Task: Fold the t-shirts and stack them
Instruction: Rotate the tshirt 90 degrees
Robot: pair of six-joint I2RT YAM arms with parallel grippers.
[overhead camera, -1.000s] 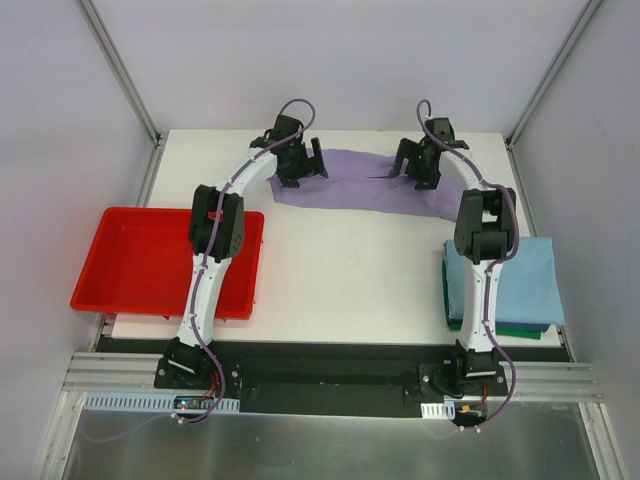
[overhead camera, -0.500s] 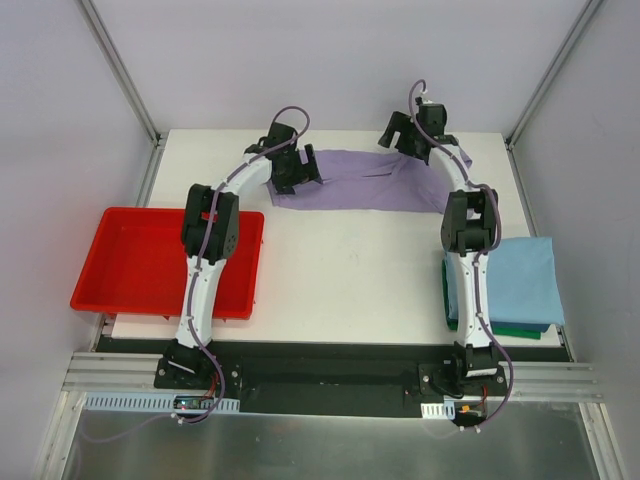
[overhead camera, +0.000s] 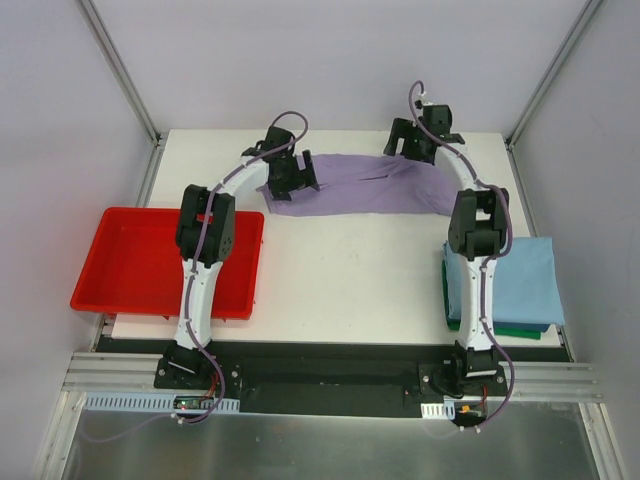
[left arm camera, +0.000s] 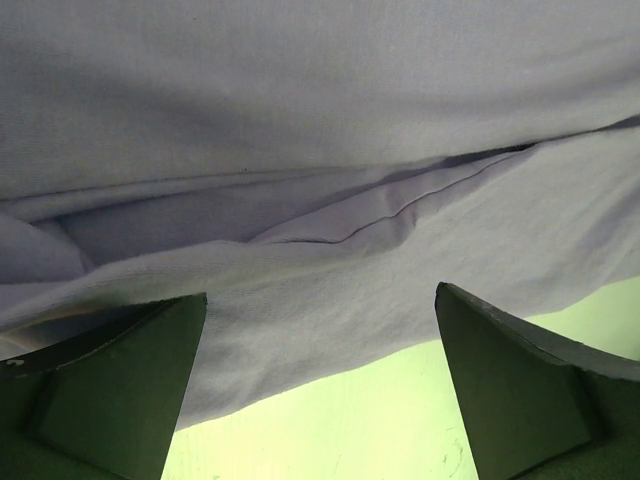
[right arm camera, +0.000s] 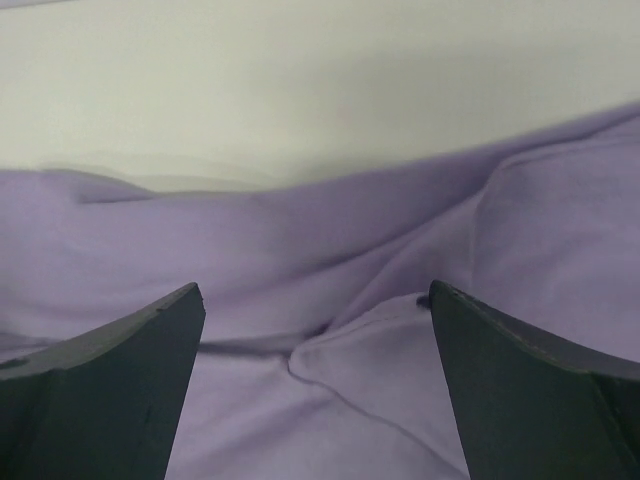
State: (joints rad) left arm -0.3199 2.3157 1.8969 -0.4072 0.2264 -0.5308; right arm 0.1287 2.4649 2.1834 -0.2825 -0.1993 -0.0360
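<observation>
T-shirt (overhead camera: pixel 352 190) lavender, soft, creased | left end effector (left arm camera: pixel 320 315) spread | right end effector (right arm camera: pixel 316 300) spread

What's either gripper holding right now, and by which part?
Nothing held. The left gripper and the right gripper both stand open over the lavender t-shirt, with no cloth pinched.

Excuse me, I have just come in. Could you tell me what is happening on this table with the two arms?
Two robot arms are handling a lavender t-shirt that lies wrinkled along the far side of the table. The left end effector and the right end effector hang open, one over each end of it, gripping nothing. At the near right, a folded light blue t-shirt lies on a dark green t-shirt. A red tray sits at the left.
</observation>
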